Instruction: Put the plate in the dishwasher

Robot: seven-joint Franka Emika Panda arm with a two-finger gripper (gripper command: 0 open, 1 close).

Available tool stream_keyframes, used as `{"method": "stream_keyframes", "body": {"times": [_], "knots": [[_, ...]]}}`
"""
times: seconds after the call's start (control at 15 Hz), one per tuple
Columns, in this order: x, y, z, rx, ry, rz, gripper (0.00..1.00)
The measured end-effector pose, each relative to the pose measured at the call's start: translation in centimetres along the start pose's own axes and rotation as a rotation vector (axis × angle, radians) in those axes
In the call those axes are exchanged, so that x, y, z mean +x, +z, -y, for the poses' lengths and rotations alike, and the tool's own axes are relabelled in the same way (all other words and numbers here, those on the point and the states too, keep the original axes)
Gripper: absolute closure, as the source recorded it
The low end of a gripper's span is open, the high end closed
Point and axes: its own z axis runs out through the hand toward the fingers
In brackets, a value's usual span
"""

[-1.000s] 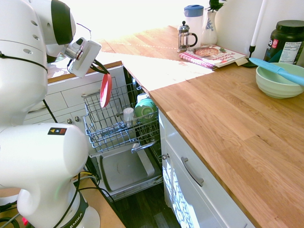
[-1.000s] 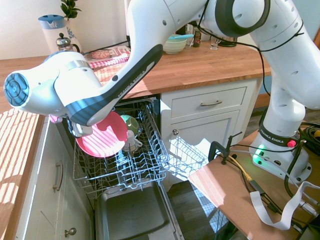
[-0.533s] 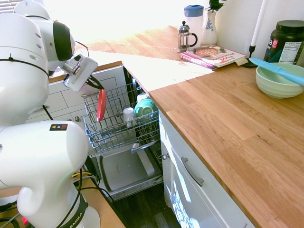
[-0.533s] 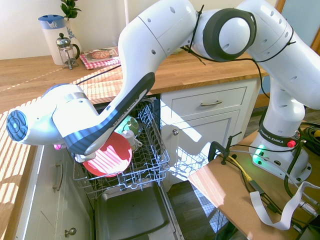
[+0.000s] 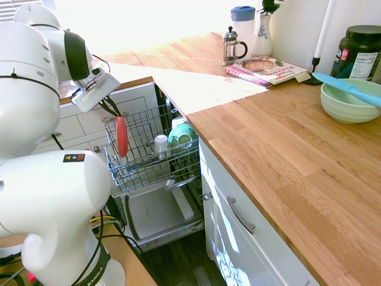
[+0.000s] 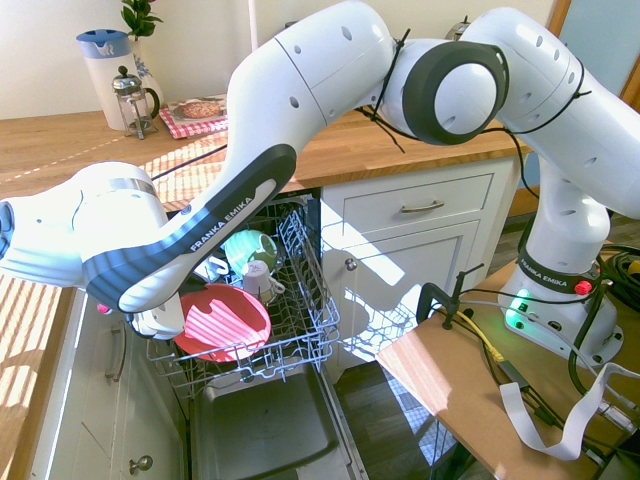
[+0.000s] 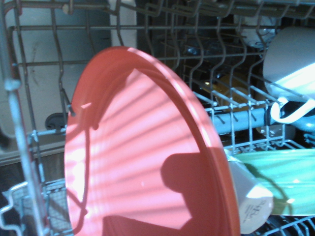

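Lowered since a second ago, the plate [image 5: 121, 136] now stands on edge inside the dishwasher [image 5: 152, 156] rack, the gripper [image 5: 111, 109] clamped on its rim; release is likely all that remains.

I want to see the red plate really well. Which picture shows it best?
The wrist view: the plate fills the picture, striped with sunlight, with rack wires behind. The second exterior view shows its whole round face in the dishwasher rack, but small. The first exterior view shows it only edge-on.
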Motion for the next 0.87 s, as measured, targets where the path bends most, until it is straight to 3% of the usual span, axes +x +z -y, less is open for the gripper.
{"method": "stream_keyframes", "body": {"times": [0.27, 0.53, 0.73, 0.87], "knots": [[0.0, 0.4, -0.2, 0.058, -0.049, 0.091, 0.0], [0.1, -0.7, -0.8, 0.08, -0.057, 0.119, 0.0], [0.9, -5.9, -4.7, 0.119, -0.017, 0.088, 0.0], [1.9, -11.1, -10.6, 0.174, 0.032, 0.064, 0.0]]}}
